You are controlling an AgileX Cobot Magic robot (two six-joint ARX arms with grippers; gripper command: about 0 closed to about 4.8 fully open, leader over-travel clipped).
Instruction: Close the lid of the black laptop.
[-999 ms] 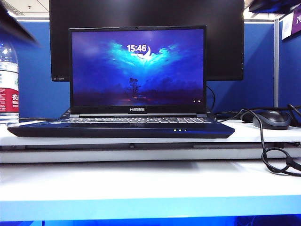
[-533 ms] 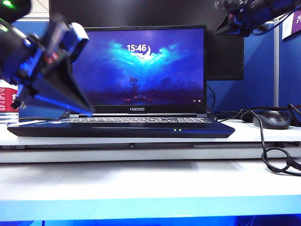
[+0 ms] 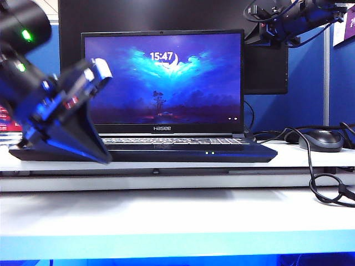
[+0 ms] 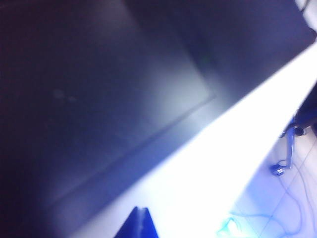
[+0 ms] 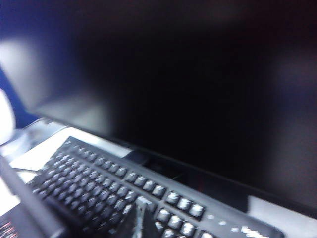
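Observation:
The black laptop (image 3: 144, 152) stands open on the white shelf, facing the exterior camera. Its lid (image 3: 162, 80) is upright and shows the blue wallpaper with the clock at 15:47. My left gripper (image 3: 103, 159) hangs in front of the laptop's left front corner, its blue fingers slanting down. In the left wrist view the left gripper (image 4: 141, 211) is shut and empty over the white surface just off the laptop's front edge. My right arm (image 3: 288, 22) is high at the right, beside the lid's top corner. The right gripper (image 5: 143, 210) is shut with nothing in it, over a separate keyboard (image 5: 124, 186).
A big black monitor (image 3: 266, 55) stands behind the laptop and fills the right wrist view (image 5: 198, 89). A black mouse (image 3: 320, 140) and looped cables (image 3: 327, 188) lie at the right. The white shelf (image 3: 166, 210) runs in front.
Both arms have come into view. The left gripper has dropped much lower in front of the laptop's left corner. The clock went from 15:46 to 15:47. The lid has not moved.

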